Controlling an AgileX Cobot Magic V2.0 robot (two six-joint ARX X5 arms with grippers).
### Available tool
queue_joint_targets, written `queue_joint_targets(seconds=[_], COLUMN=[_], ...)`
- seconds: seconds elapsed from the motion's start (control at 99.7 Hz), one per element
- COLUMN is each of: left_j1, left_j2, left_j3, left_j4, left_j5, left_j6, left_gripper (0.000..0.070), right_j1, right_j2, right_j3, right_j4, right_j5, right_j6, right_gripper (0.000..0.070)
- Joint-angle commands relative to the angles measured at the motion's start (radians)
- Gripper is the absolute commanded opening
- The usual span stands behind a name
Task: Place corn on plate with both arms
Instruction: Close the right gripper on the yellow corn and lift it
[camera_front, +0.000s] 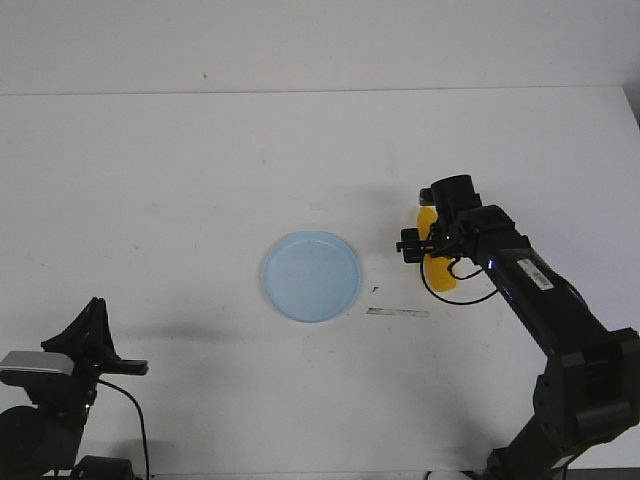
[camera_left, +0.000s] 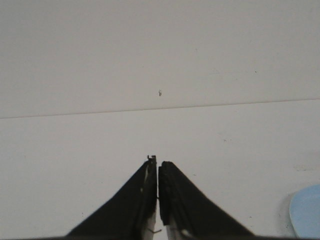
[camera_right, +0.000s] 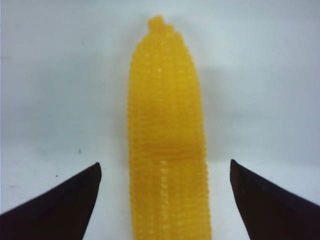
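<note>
The yellow corn (camera_front: 428, 222) lies on the white table to the right of the pale blue plate (camera_front: 311, 276), partly hidden under my right arm. In the right wrist view the corn (camera_right: 166, 140) runs lengthwise between my fingers, tapered tip pointing away. My right gripper (camera_right: 165, 167) is open, one finger on each side of the cob with a gap on both sides. My left gripper (camera_left: 158, 165) is shut and empty, raised at the near left corner of the table (camera_front: 95, 335), far from the plate, whose rim shows at the edge of the left wrist view (camera_left: 306, 212).
A thin pale strip (camera_front: 397, 313) lies on the table just right of the plate, with a small dark speck (camera_front: 374, 290) near it. The table's far edge (camera_front: 300, 92) meets a plain wall.
</note>
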Motion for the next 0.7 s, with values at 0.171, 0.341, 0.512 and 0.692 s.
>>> queue_joint_targets(seconds=[0.171, 0.341, 0.512, 0.692], left_j1=[-0.002, -0.002, -0.002, -0.002], left_j2=[-0.002, -0.002, -0.002, -0.002], left_j3=[0.006, 0.006, 0.006, 0.006], left_j4=[0.016, 0.016, 0.015, 0.015], left_j5=[-0.004, -0.004, -0.004, -0.004], left_j6=[-0.001, -0.001, -0.001, -0.001], left_gripper=[0.0001, 0.0001, 0.0001, 0.0001], right_j1=[0.002, 0.002, 0.002, 0.002], right_j2=[0.063, 0.077, 0.079, 0.079], right_j3=[0.022, 0.022, 0.022, 0.022], right_j4=[0.003, -0.001, -0.002, -0.001], right_j5=[-0.002, -0.002, -0.002, -0.002], right_j6=[-0.002, -0.013, -0.014, -0.014], right_gripper=[0.053, 0.0421, 0.0339, 0.0339])
